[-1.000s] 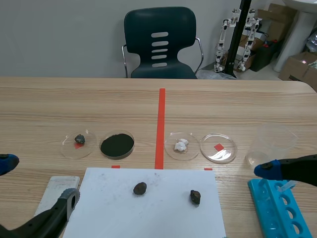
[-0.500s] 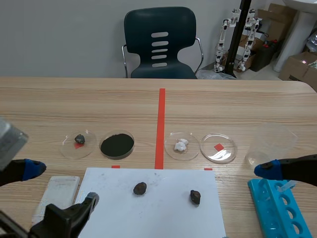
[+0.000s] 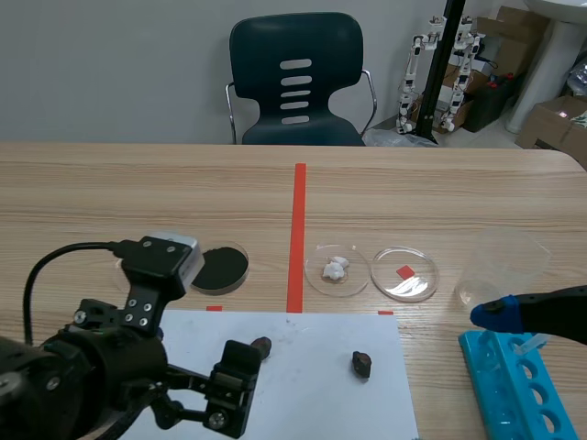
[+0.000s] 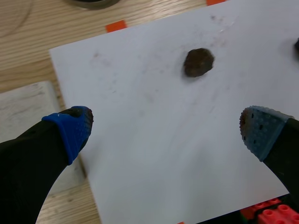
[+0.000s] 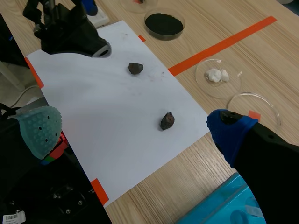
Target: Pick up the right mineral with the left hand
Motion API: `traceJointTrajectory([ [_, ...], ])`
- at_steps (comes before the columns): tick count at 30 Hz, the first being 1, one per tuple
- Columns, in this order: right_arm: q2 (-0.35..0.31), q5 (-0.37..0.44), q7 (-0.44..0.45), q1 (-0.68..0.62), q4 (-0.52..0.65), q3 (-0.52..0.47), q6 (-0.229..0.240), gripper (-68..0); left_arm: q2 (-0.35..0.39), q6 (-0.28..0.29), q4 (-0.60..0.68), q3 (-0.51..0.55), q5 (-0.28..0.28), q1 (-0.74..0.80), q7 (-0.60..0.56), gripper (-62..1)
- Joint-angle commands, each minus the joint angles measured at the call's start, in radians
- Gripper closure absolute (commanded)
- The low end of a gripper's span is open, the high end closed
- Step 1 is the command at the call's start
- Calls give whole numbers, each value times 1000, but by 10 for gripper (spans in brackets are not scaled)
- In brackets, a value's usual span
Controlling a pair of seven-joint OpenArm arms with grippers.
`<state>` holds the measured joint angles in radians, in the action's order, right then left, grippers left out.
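A large white paper sheet (image 3: 303,385) lies under the black left gripper (image 4: 166,130), which hovers with fingers spread wide, empty. The small dark right mineral (image 3: 361,364) sits well aside on the sheet — the similar dark left mineral (image 4: 198,62) lies straight ahead, so the gripper may close on the wrong stone.

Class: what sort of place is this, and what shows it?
Likely a robotics lab staging a science bench: petri dishes, a blue test-tube rack, white robot arms on a black stand at the back.
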<state>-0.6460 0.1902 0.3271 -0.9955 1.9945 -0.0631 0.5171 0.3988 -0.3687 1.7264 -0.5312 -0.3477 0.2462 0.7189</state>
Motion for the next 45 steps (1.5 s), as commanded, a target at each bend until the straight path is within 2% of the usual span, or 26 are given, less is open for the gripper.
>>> traceJointTrajectory([
  [1, -13, 11, 11, 1, 5, -1, 0, -679, -22, -17, 6, -30, 1, -34, 8, -623],
  [10, -13, 11, 11, 1, 5, -1, 0, -679, -151, -43, -150, -259, 16, -275, 84, -623],
  [19, -13, 11, 11, 1, 5, -1, 0, -679, -270, -81, -301, -400, 24, -431, 185, -623],
  [29, -13, 11, 11, 1, 5, -1, 0, -679, -362, -93, -455, -450, 73, -504, 223, -623],
  [45, -13, 11, 11, 1, 5, -1, 0, -679, -488, -86, -652, -480, 85, -583, 212, -623],
])
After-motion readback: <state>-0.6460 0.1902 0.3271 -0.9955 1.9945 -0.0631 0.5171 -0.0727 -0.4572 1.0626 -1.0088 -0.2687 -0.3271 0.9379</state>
